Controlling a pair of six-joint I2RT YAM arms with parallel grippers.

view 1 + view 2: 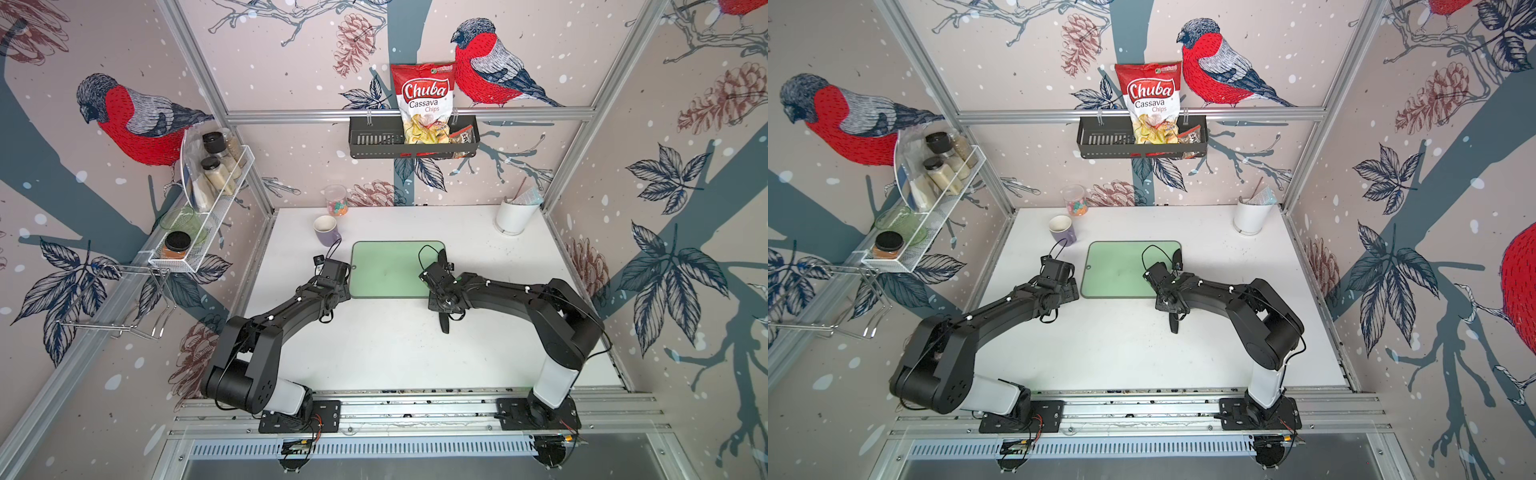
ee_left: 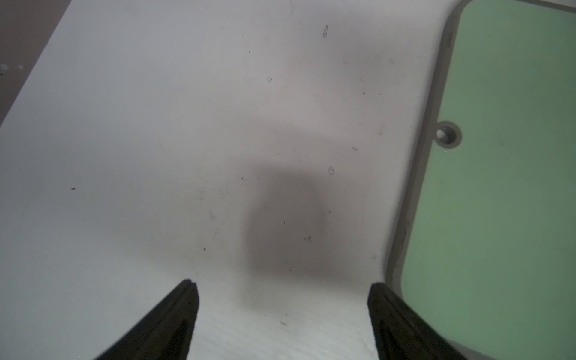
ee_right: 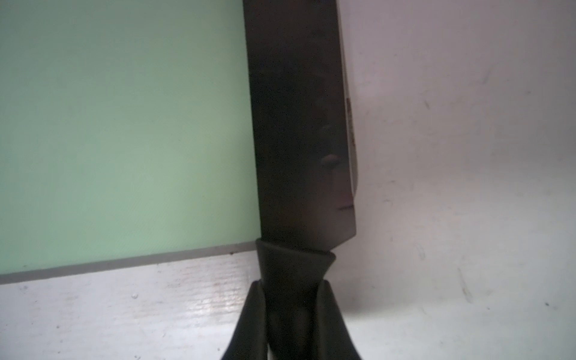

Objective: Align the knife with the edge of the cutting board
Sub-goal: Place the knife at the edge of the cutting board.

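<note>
Standing beyond knife (image 3: 299, 124) and cutting board (image 1: 386, 270): mug (image 1: 327, 230), pot (image 1: 514, 216).

Wallpaper (image 1: 124, 116) w/ red bullfinches, pinecones & leaves covers all 3 walls; alu rail (image 1: 291, 114) runs across upper centre. White tabletop (image 1: 374, 353) fills mid-frame. Black basket (image 1: 374, 143) w/ chips bag (image 1: 424, 95) upper centre, white wire shelf (image 1: 208, 235) w/ jars (image 1: 216, 174) at left.
</note>
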